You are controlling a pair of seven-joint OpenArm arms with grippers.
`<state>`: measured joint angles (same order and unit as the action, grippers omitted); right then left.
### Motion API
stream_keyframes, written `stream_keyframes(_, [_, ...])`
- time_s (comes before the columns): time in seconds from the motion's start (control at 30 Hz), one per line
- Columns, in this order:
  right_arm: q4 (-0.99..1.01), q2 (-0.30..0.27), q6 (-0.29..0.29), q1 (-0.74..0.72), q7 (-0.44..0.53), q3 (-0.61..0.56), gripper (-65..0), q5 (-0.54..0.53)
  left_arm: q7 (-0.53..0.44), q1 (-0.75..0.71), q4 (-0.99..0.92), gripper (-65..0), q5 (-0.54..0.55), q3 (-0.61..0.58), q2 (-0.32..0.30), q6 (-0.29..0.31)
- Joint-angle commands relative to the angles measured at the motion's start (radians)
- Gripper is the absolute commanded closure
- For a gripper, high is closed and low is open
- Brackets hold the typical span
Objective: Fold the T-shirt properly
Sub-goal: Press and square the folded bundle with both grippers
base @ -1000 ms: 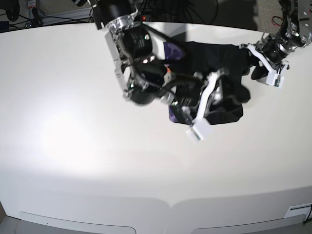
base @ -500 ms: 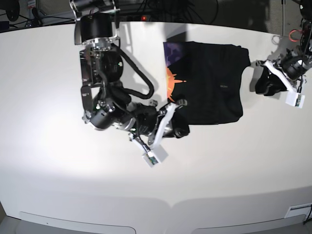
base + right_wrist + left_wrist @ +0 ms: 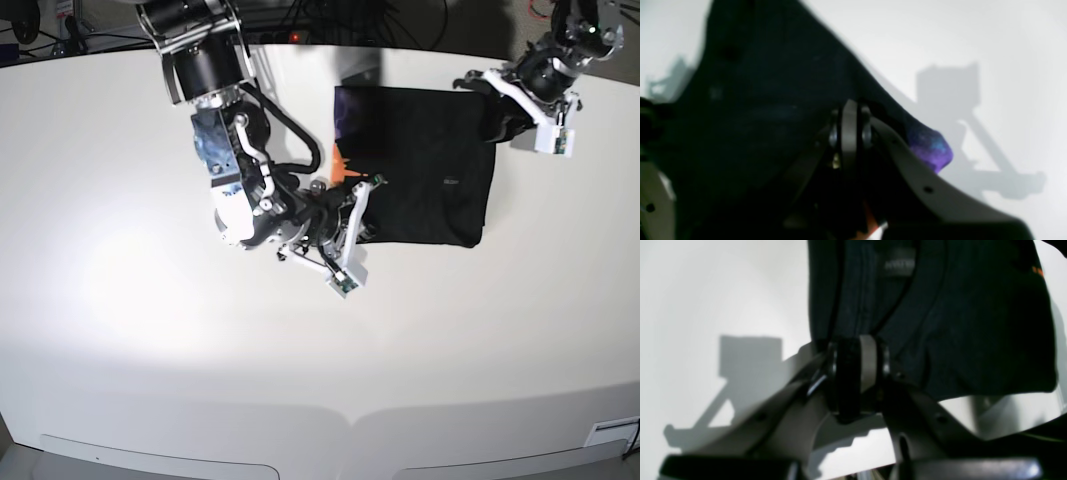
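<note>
Gripping opposite shirt (image 3: 425, 180) edges near table's (image 3: 120, 330) far edge: right tool (image 3: 352, 212) and left tool (image 3: 492, 98), both open earlier, now clenched on cloth; next fold ready.

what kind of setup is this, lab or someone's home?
Most likely a robotics lab: a bare white table, a tangle of cables behind it, and only a black T-shirt laid out for folding.

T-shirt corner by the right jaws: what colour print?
Purple with blue flecks on the T-shirt; right wrist view shows it best.
</note>
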<state>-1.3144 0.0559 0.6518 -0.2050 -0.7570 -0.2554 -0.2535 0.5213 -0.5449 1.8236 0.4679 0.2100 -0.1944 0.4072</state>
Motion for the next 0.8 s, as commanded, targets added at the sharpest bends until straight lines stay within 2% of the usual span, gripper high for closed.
stream_keyframes(0.0, [0.006, 0.008, 0.006, -0.034, 0.02, 0.0, 0.0, -0.002, -0.024, -0.003, 0.006, -8.1, -0.002, 0.006, 0.002, 0.003])
stream_keyframes(0.2, [0.035, -0.004, 0.006, -0.026, -0.014, 0.001, 0.0, 0.048, -0.1, 0.009, -0.13, -8.1, -0.046, 0.005, 0.005, 0.003])
stream_keyframes(0.37, [0.006, -0.026, 0.007, 0.017, -0.032, 0.001, 0.0, 0.067, -0.105, 0.079, -0.284, -8.1, -0.076, 0.005, 0.005, 0.003])
stream_keyframes(0.43, [-0.045, -0.034, 0.007, 0.05, -0.032, 0.0, 0.0, 0.101, -0.105, 0.118, -0.338, -8.1, -0.075, 0.005, 0.006, 0.003])
stream_keyframes(0.67, [-0.313, -0.105, 0.006, 0.242, -0.036, 0.001, 0.0, 0.101, -0.104, 0.282, -0.456, -8.1, -0.075, 0.004, 0.006, 0.005])
stream_keyframes(0.77, [-0.401, -0.112, 0.006, 0.334, -0.036, 0.001, 0.0, 0.133, -0.104, 0.349, -0.488, -8.1, -0.076, 0.004, 0.01, 0.056])
